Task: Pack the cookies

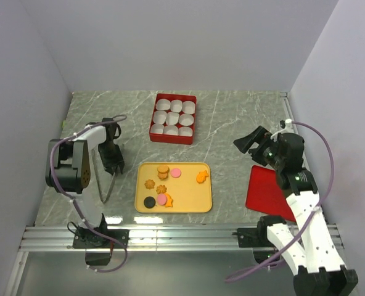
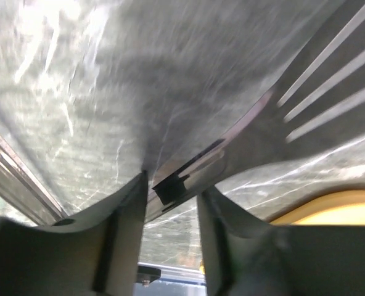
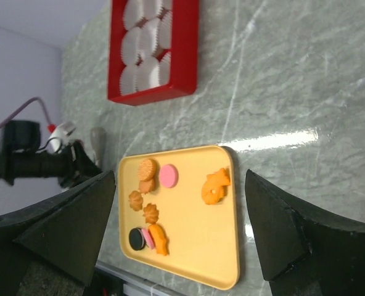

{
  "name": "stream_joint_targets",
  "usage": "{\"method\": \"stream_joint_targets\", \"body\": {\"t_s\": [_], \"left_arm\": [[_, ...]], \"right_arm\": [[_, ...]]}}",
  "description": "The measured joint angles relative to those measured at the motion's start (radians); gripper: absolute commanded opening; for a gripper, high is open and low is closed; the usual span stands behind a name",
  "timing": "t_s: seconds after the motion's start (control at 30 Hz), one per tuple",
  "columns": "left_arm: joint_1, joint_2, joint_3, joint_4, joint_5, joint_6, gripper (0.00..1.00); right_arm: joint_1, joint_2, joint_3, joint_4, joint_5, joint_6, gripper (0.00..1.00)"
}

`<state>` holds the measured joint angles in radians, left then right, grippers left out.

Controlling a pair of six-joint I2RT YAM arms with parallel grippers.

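Several cookies lie on a yellow tray (image 1: pixel 188 197) (image 3: pixel 201 246): stacked tan rounds (image 1: pixel 163 169) (image 3: pixel 147 168), a pink round (image 1: pixel 176 173) (image 3: pixel 168 176), an orange fish shape (image 1: pixel 201 177) (image 3: pixel 215 186), tan flowers (image 1: pixel 150 184) (image 3: pixel 151 213), and a black round (image 1: pixel 149 201) (image 3: pixel 136 238). Left of the tray, my left gripper (image 1: pixel 112 165) (image 2: pixel 173 185) is closing on the handle of a metal utensil (image 1: pixel 105 188) (image 2: pixel 250 123), whose slotted end points away from the near edge. My right gripper (image 1: pixel 247 143) (image 3: pixel 179 179) hangs open above the table, right of the tray, holding nothing.
A red box (image 1: pixel 173 140) (image 3: pixel 188 49) filled with white paper cups (image 1: pixel 172 117) (image 3: pixel 142 43) stands behind the tray. A flat red lid (image 1: pixel 266 191) lies at the right, under my right arm. Metal rails (image 1: pixel 182 234) run along the near edge.
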<state>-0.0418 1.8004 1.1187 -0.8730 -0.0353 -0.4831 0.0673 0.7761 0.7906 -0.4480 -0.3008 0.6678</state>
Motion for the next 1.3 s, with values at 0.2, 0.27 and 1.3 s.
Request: {"method": "stream_joint_targets", "body": {"t_s": [0.2, 0.27, 1.3], "left_arm": [[-0.002, 0.125, 0.169, -0.062, -0.008, 0.026, 0.29], [-0.004, 0.176, 0.251, -0.073, -0.017, 0.030, 0.28], [0.103, -0.339, 0.012, 0.173, -0.042, -0.052, 0.89]], "right_arm": [[0.000, -0.061, 0.000, -0.032, 0.000, -0.013, 0.91], [0.000, -0.061, 0.000, -0.047, 0.002, -0.024, 0.91], [0.089, -0.047, 0.001, -0.167, 0.308, -0.044, 1.00]]}}
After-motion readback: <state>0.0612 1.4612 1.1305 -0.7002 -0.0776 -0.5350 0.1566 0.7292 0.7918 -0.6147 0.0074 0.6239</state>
